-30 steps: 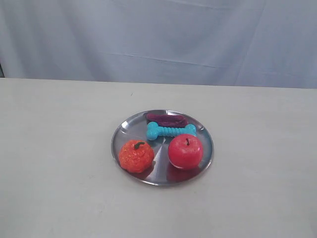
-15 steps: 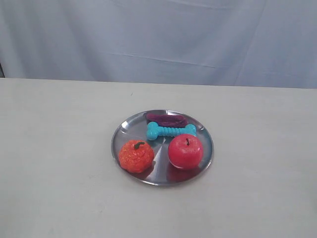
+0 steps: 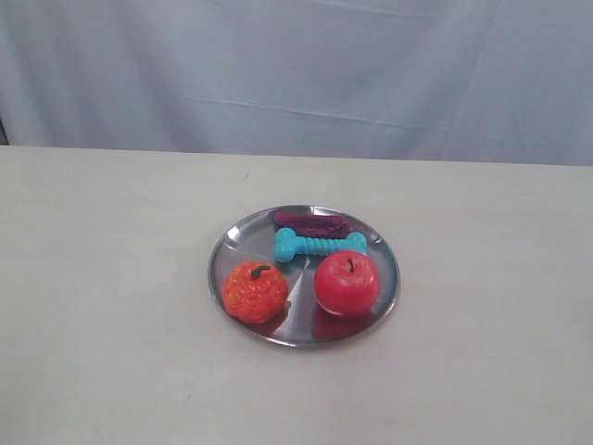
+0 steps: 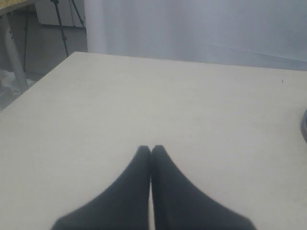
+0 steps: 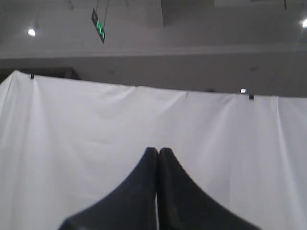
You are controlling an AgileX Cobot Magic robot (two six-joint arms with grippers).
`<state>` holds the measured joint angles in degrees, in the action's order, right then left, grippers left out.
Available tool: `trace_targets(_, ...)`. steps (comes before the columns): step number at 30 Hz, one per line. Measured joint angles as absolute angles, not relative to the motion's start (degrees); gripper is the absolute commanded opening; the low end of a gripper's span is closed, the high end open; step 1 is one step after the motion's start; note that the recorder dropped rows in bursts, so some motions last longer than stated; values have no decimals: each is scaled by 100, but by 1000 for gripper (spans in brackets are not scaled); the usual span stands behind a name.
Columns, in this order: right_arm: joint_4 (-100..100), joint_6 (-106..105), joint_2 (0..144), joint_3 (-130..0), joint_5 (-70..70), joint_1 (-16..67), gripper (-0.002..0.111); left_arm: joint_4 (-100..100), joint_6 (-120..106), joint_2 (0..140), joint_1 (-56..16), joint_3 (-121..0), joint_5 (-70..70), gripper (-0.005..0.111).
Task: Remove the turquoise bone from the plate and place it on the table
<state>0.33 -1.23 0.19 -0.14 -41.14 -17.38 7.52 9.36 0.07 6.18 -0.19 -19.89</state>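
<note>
- The plate sits on the table, near the middle of the exterior view. It is round, silver and shallow-rimmed.
- You find the turquoise bone lying flat on the plate, in its far half. Its length runs across the view and its knobbed ends point left and right.
- A dark purple flat piece lies just behind the bone, by the far rim. You cannot tell whether the two touch.
- A red apple stands on the near right part of the plate, just in front of the bone's right end.
- An orange pumpkin-like toy stands on the near left part, apart from the apple.
- The left gripper hangs over bare tabletop (left wrist view). Its two dark fingers are pressed together at the tips, with nothing between them.
- The right gripper has its fingers likewise brought together and holds nothing. It is aimed at a white cloth backdrop with a dim ceiling above.
- A pale cloth hangs behind the table's far edge in the exterior view.
</note>
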Motion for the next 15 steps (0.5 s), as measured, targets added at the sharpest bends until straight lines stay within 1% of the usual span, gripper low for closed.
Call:
trace_targets(5,43,80,19,-14,-4887,-1738,0,752,936,7,618,-19,-1989,0)
trace_targets(7,53,597,19,-14,-5219,-1738,0,752,936,7,618,-19,-1989,0)
trace_targets(9,66,1352,19,-14,-5185,-1738,0,752,936,7,618,-19,-1989,0)
trace_targets(11,41,1934,19,-137,-4598,-1738,0,752,936,7,618,-19,-1989,0)
trace_targets(12,-195,2039,19,-450,-3453,-1738,0,752,936,7,618,-19,-1989,0)
trace_targets(14,-441,1847,325,-911,-2192,-1738,0,752,936,7,618,-19,-1989,0)
trace_targets(15,-453,1834,489,-1019,-2088,-1738,0,752,936,7,618,-19,-1989,0)
